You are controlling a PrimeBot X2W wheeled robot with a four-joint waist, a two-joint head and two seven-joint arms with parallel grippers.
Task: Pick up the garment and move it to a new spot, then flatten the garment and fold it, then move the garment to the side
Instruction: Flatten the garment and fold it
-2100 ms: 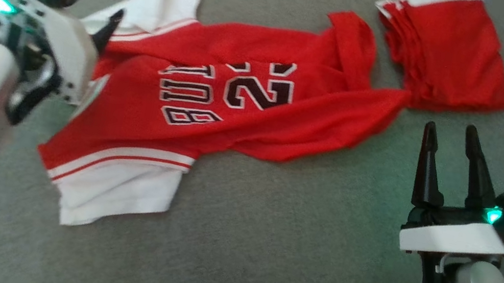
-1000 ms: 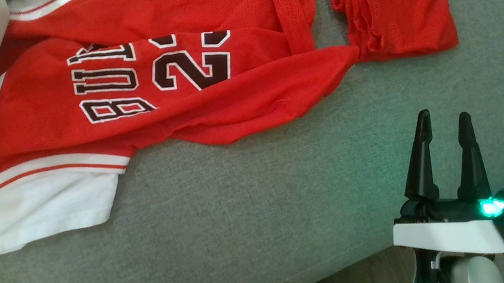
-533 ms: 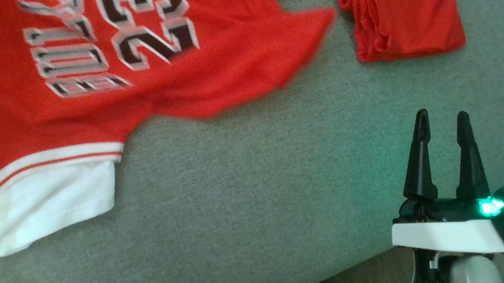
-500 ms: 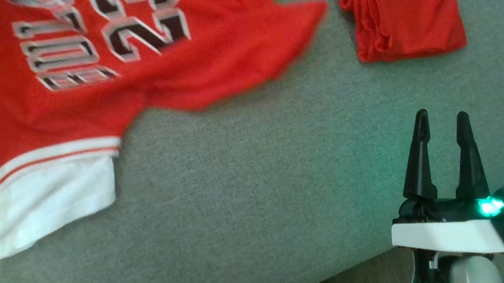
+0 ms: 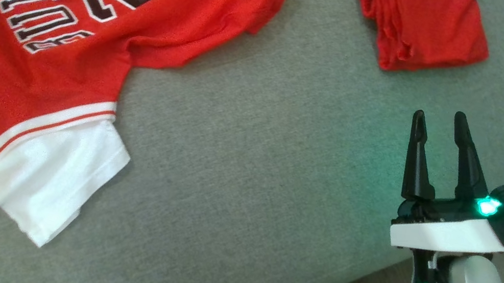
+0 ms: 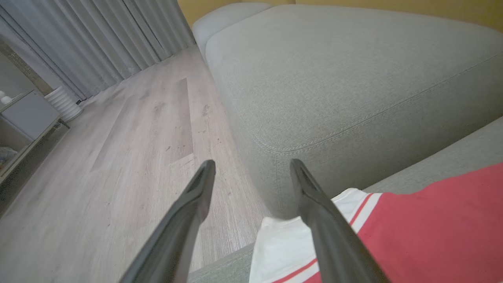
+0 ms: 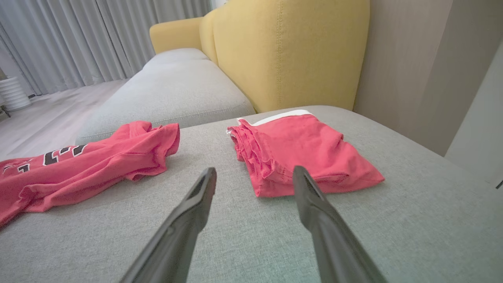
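The red jersey (image 5: 57, 40) lies spread on the grey sofa cushion (image 5: 249, 187), well to the left of the right claw (image 5: 439, 114) and reaching from beyond its fingertips to nearer the robot than them. Its long axis runs on a slant: a white-banded end sits nearest the robot on the left, and the crumpled red end points away to the far right, toward the folded red shorts (image 5: 427, 27), with a strip of bare cushion between the two. The black-and-white lettering reads tilted and sideways from the head view. The right claw stands with its fingers spread apart, gripping nothing, and aims at the left part of the folded shorts. A broad bare stretch of cushion lies between it and the jersey, and the cushion's front edge runs just beside its base. The left claw (image 6: 252, 162) is also spread wide and empty; the jersey's white-trimmed corner lies just under its right finger, contact unclear. Its fingers point past the cushion's edge toward the wood floor (image 6: 118, 157).
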